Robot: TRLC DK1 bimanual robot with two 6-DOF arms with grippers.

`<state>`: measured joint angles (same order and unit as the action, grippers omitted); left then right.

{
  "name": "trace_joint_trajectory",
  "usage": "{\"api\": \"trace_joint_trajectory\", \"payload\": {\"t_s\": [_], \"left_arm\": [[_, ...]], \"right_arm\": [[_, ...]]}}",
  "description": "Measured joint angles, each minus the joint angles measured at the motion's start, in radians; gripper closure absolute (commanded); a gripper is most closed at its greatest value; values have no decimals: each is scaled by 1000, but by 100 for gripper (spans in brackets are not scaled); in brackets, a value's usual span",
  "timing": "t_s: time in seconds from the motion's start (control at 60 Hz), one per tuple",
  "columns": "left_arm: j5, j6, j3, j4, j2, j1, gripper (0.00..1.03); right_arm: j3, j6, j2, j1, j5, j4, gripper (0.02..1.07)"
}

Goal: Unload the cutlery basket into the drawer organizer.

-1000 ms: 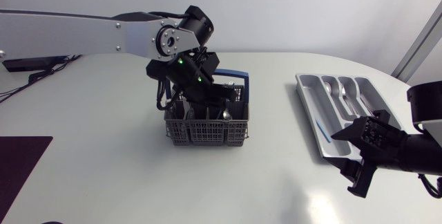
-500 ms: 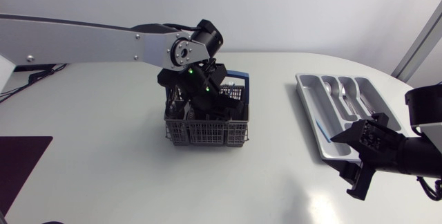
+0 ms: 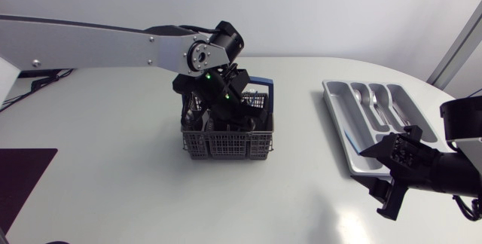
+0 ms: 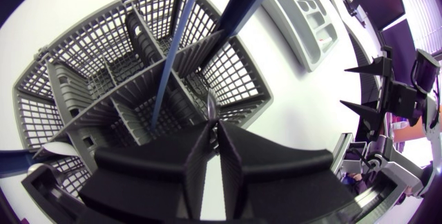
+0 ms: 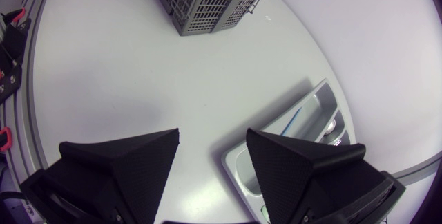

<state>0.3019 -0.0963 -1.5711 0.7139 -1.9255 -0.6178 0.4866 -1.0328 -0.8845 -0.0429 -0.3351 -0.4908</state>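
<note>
We can read no text, number, label or sign in any view. None shows on the grey plastic lattice cutlery basket [image 3: 226, 146], on the silver-grey moulded drawer organizer tray [image 3: 332, 102], or on the silver-grey left arm link [image 3: 90, 38].

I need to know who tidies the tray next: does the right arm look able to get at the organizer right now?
Probably yes. The right gripper hangs open just beside the organizer, nothing lies between them, and the left arm is away at the basket.
</note>
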Motion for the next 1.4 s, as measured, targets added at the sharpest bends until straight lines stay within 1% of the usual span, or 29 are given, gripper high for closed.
{"api": "trace_joint_trajectory", "payload": {"t_s": [0.367,0.683,0.983,1.167,1.4], "left_arm": [[16,3,-2,0,0,9,93],[62,3,-8,-1,0,24,95],[163,8,-8,0,61,48,96],[204,19,-8,0,106,53,96],[263,26,-8,15,171,88,96]], "right_arm": [[-13,-4,2,0,7,2,35],[-18,-8,2,0,8,2,35],[-18,-8,4,3,17,1,35],[-18,-8,16,11,19,1,35],[-18,13,36,46,23,1,35]]}}
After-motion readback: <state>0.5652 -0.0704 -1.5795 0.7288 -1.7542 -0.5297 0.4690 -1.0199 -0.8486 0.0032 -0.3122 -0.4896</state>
